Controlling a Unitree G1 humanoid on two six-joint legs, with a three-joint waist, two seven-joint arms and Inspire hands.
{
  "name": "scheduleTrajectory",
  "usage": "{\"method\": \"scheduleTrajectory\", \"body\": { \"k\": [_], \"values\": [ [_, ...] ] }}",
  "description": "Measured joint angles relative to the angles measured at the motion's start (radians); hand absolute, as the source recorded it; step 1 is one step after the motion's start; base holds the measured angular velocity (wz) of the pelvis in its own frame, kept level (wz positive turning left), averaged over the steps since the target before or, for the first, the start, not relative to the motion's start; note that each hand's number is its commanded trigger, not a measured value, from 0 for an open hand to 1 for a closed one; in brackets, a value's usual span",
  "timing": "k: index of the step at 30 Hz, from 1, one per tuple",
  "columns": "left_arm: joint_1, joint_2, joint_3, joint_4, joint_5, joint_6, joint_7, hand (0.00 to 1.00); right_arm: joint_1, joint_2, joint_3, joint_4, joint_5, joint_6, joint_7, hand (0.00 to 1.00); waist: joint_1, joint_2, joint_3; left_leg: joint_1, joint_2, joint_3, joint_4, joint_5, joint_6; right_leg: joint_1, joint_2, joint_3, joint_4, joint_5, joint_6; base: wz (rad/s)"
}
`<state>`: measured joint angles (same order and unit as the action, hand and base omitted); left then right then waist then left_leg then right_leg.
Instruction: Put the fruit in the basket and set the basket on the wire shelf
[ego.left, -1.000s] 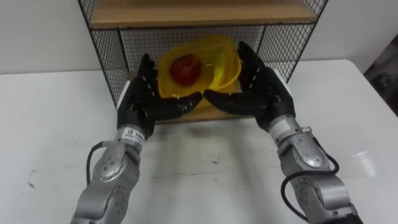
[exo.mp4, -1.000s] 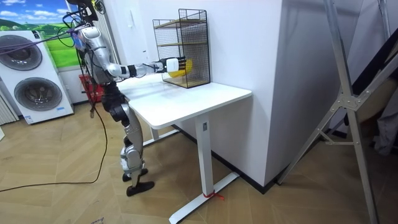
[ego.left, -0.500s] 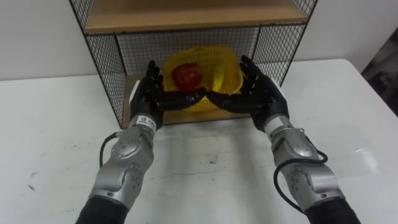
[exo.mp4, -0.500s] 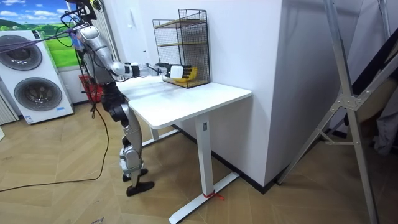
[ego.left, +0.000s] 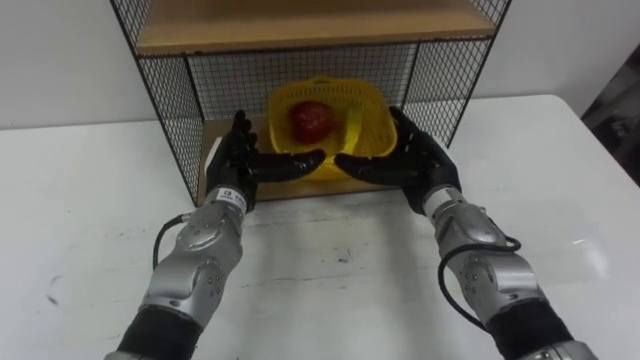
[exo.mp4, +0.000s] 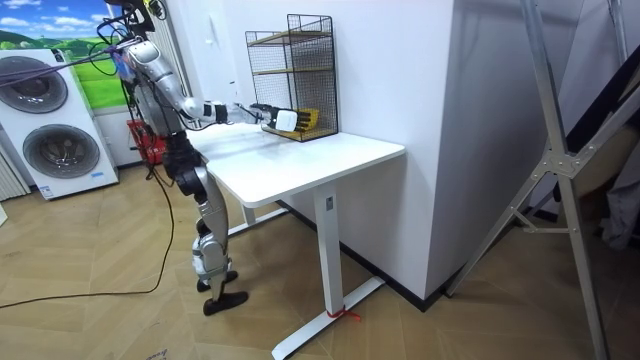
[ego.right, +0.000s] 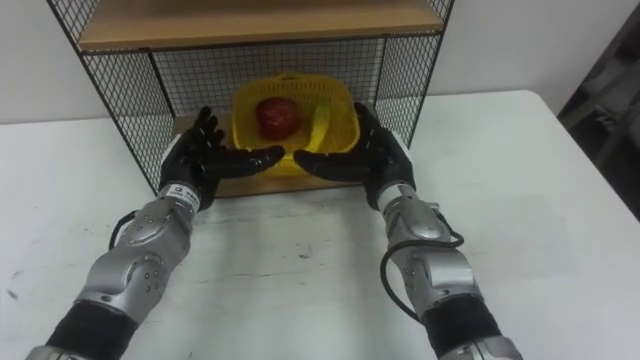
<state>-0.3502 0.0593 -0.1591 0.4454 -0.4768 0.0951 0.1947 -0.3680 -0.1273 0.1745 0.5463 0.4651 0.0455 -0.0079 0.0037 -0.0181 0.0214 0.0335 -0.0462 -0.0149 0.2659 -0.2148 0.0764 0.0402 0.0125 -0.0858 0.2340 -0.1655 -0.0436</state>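
A yellow plastic basket (ego.left: 333, 118) sits level on the lower wooden board (ego.left: 212, 146) of the black wire shelf (ego.left: 165, 85). In it lie a red apple (ego.left: 312, 120) and a yellow banana (ego.left: 351, 124). My left hand (ego.left: 238, 158) is open just left of the basket's front. My right hand (ego.left: 412, 160) is open just right of it. Both thumbs reach inward along the basket's front edge. I cannot tell whether they touch it. The right eye view gives the same: basket (ego.right: 291, 128), left hand (ego.right: 199, 156), right hand (ego.right: 376, 150).
An upper wooden board (ego.left: 310, 22) roofs the shelf's lower bay, with mesh walls on both sides. The shelf stands at the back of a white table (ego.left: 330, 270). In the room view I stand at the table's (exo.mp4: 300, 160) left end, both arms stretched to the shelf (exo.mp4: 293, 75).
The basket was raised and tilted between my hands; it now rests level, deeper on the lower board. Both hands have dropped and spread slightly off its sides.
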Motion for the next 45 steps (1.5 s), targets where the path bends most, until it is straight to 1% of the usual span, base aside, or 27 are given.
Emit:
{"method": "scheduleTrajectory", "body": {
  "k": [2,6,7,9,11,12,13,15,16,17,19,20,22,23,25,30,33,34,37,39,40,41,42,44,45],
  "values": [
    [0.000,0.008,0.003,-0.022,0.000,0.000,0.009,0.00,0.005,-0.005,0.000,-0.003,-0.004,0.000,0.000,0.00,0.000,-0.006,-0.0036,-0.006,0.000,-0.004,-0.001,0.000,0.000,-0.001,0.001,-0.004,-0.009,0.002,0.000,0.04],
    [0.003,0.027,0.003,-0.080,0.001,0.001,0.011,0.00,0.030,-0.016,-0.001,-0.028,-0.003,0.000,-0.004,0.00,0.000,-0.012,-0.0071,-0.010,-0.001,-0.012,0.002,0.000,-0.001,0.001,0.000,-0.014,-0.015,0.005,0.000,0.08],
    [0.011,0.031,0.008,-0.110,0.010,0.001,0.010,0.00,0.050,-0.024,-0.002,-0.057,-0.007,0.000,-0.006,0.00,0.003,-0.013,-0.0088,-0.009,-0.001,-0.013,0.002,0.001,-0.001,0.002,0.000,-0.015,-0.014,0.005,0.000,0.03],
    [0.033,0.030,0.035,-0.158,0.021,0.002,0.010,0.00,0.076,-0.031,-0.004,-0.101,-0.027,0.000,-0.007,0.00,0.003,-0.013,-0.0093,0.000,-0.001,-0.014,0.001,0.001,-0.001,0.012,0.000,-0.017,-0.015,0.005,0.000,0.00],
    [0.070,0.031,0.061,-0.229,0.044,0.011,0.011,0.00,0.102,-0.039,-0.016,-0.148,-0.042,0.000,-0.016,0.00,0.002,-0.012,-0.0115,0.015,-0.001,-0.015,0.001,0.001,-0.001,0.029,0.000,-0.023,-0.016,0.005,0.000,0.00],
    [0.085,0.029,0.065,-0.253,0.056,0.013,0.011,0.00,0.110,-0.039,-0.022,-0.158,-0.052,0.001,-0.017,0.00,0.000,-0.012,-0.0183,0.016,-0.001,-0.015,0.000,0.001,-0.001,0.030,0.000,-0.023,-0.016,0.005,0.000,0.04],
    [0.115,0.030,0.069,-0.304,0.060,0.015,0.011,0.00,0.128,-0.039,-0.039,-0.178,-0.076,0.001,-0.018,0.00,0.000,-0.012,-0.0288,0.022,0.000,-0.016,-0.006,0.001,-0.001,0.035,0.000,-0.023,-0.017,0.005,0.000,0.00],
    [0.152,0.031,0.069,-0.372,0.059,0.014,0.009,0.00,0.138,-0.040,-0.051,-0.199,-0.126,0.001,-0.021,0.00,0.000,-0.012,-0.0303,0.049,-0.001,-0.016,-0.025,0.005,-0.002,0.062,0.000,-0.024,-0.024,0.005,0.000,0.00],
    [0.154,0.032,0.069,-0.377,0.059,0.014,0.008,0.00,0.144,-0.040,-0.051,-0.211,-0.145,0.001,-0.019,0.00,0.001,-0.013,-0.0331,0.053,-0.001,-0.016,-0.029,0.007,-0.003,0.065,-0.001,-0.024,-0.025,0.005,0.000,0.00],
    [0.154,0.035,0.072,-0.386,0.059,0.014,0.005,0.00,0.155,-0.040,-0.051,-0.247,-0.183,0.001,-0.008,0.00,0.003,-0.013,-0.0340,0.063,-0.001,-0.016,-0.036,0.010,-0.005,0.074,-0.001,-0.022,-0.031,0.005,0.000,0.00],
    [0.155,0.042,0.079,-0.388,0.068,0.013,-0.004,0.00,0.168,-0.042,-0.051,-0.295,-0.233,0.000,0.009,0.00,-0.001,-0.013,-0.0337,0.078,-0.001,-0.017,-0.044,0.014,-0.007,0.086,-0.001,-0.023,-0.034,0.005,-0.001,0.00],
    [0.160,0.043,0.079,-0.398,0.108,0.013,-0.009,0.00,0.184,-0.045,-0.056,-0.336,-0.263,0.000,0.012,0.00,-0.001,-0.013,-0.0337,0.082,-0.001,-0.018,-0.046,0.014,-0.007,0.092,0.000,-0.024,-0.042,0.005,-0.001,0.04],
    [0.173,0.045,0.079,-0.429,0.154,0.013,-0.010,0.00,0.199,-0.045,-0.070,-0.385,-0.297,-0.001,0.012,0.00,-0.001,-0.013,-0.0332,0.082,0.000,-0.020,-0.046,0.016,-0.009,0.092,0.002,-0.026,-0.048,0.007,-0.004,0.02],
    [0.180,0.047,0.079,-0.452,0.165,0.012,-0.010,0.00,0.201,-0.045,-0.078,-0.405,-0.319,-0.001,0.012,0.00,-0.001,-0.013,-0.0316,0.082,0.000,-0.021,-0.046,0.016,-0.009,0.091,0.002,-0.025,-0.048,0.008,-0.004,0.00],
    [0.185,0.048,0.078,-0.478,0.161,0.007,-0.011,0.00,0.206,-0.047,-0.084,-0.430,-0.332,-0.001,0.010,0.00,-0.001,-0.013,-0.0293,0.081,0.000,-0.020,-0.046,0.019,-0.009,0.087,0.002,-0.023,-0.048,0.009,-0.004,0.00],
    [0.188,0.052,0.080,-0.485,0.156,0.006,-0.019,0.00,0.257,-0.050,-0.087,-0.526,-0.362,-0.002,0.008,0.00,0.002,-0.013,-0.0253,0.075,0.000,-0.019,-0.054,0.020,-0.009,0.079,0.002,-0.021,-0.049,0.009,-0.004,0.00],
    [0.197,0.054,0.079,-0.503,0.153,-0.002,-0.031,0.00,0.262,-0.066,-0.087,-0.547,-0.357,-0.002,0.005,0.00,0.003,-0.012,-0.0237,0.070,0.000,-0.017,-0.057,0.020,-0.009,0.071,0.005,-0.008,-0.048,0.010,-0.004,-0.05],
    [0.200,0.054,0.080,-0.503,0.153,-0.014,-0.033,0.00,0.268,-0.074,-0.088,-0.561,-0.357,-0.003,0.004,0.00,0.005,-0.012,-0.0237,0.066,0.000,-0.016,-0.058,0.022,-0.010,0.065,0.006,-0.003,-0.046,0.010,-0.004,-0.05],
    [0.206,0.056,0.079,-0.503,0.152,-0.033,-0.037,0.00,0.272,-0.077,-0.088,-0.567,-0.360,-0.015,0.004,0.00,0.007,-0.012,-0.0227,0.064,0.000,-0.014,-0.061,0.026,-0.010,0.058,0.007,0.000,-0.046,0.011,-0.004,-0.03],
    [0.230,0.056,0.079,-0.505,0.153,-0.057,-0.051,0.00,0.277,-0.078,-0.089,-0.571,-0.362,-0.015,0.004,0.00,0.004,-0.012,-0.0226,0.062,0.000,-0.013,-0.061,0.026,-0.010,0.056,0.007,0.000,-0.047,0.011,-0.004,0.00],
    [0.255,0.055,0.076,-0.513,0.153,-0.067,-0.058,0.00,0.297,-0.078,-0.090,-0.593,-0.372,-0.016,0.004,0.00,0.003,-0.012,-0.0226,0.061,0.000,-0.012,-0.062,0.026,-0.010,0.054,0.007,0.000,-0.048,0.011,-0.004,-0.03],
    [0.279,0.054,0.073,-0.514,0.154,-0.074,-0.063,0.00,0.317,-0.078,-0.089,-0.609,-0.376,-0.027,0.007,0.00,0.004,-0.012,-0.0226,0.060,0.001,-0.009,-0.062,0.026,-0.010,0.051,0.006,0.000,-0.048,0.011,-0.004,-0.04],
    [0.291,0.054,0.073,-0.514,0.153,-0.074,-0.068,0.00,0.327,-0.077,-0.088,-0.613,-0.374,-0.030,0.011,0.00,0.004,-0.012,-0.0226,0.059,0.001,-0.008,-0.062,0.026,-0.010,0.051,0.006,0.001,-0.048,0.011,-0.004,-0.04],
    [0.344,0.054,0.071,-0.515,0.140,-0.075,-0.084,0.00,0.380,-0.073,-0.088,-0.647,-0.352,-0.031,0.013,0.00,0.003,-0.012,-0.0225,0.058,0.001,-0.008,-0.062,0.026,-0.010,0.051,0.006,0.001,-0.047,0.012,-0.004,0.00],
    [0.356,0.055,0.068,-0.515,0.132,-0.075,-0.087,0.00,0.390,-0.072,-0.088,-0.650,-0.351,-0.032,0.013,0.00,0.002,-0.012,-0.0225,0.058,0.001,-0.007,-0.062,0.026,-0.010,0.051,0.006,0.001,-0.047,0.012,-0.004,0.00]
  ]
}}
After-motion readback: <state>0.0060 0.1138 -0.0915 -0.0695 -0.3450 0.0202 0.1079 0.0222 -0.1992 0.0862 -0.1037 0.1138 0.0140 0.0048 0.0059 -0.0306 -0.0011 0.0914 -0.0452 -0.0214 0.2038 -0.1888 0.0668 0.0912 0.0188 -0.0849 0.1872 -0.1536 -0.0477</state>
